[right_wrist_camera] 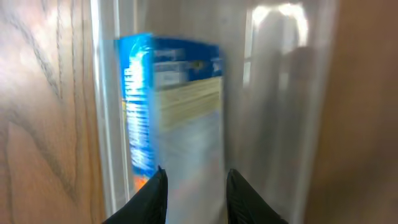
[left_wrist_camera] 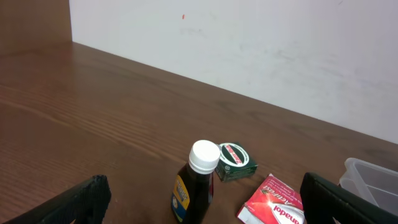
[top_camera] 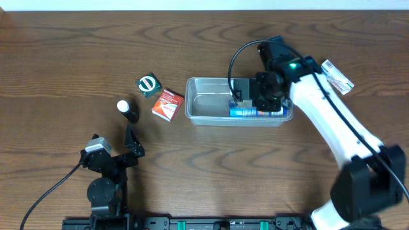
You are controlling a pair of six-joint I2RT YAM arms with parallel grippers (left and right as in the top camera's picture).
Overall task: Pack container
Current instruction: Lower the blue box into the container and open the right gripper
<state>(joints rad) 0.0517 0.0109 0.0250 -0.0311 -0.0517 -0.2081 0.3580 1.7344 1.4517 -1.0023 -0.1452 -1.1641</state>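
Note:
The clear container sits at the table's middle. A blue and white box lies inside it along the near wall. My right gripper hangs over the container's right half. In the right wrist view its fingers are apart over the box, with the container's floor beside it. My left gripper is open and empty near the front left. In the left wrist view its fingers frame a dark bottle, apart from it.
The white-capped dark bottle, a green box and a red box stand left of the container. A white packet lies at the far right. The left wrist view also shows the green box, red box and container corner.

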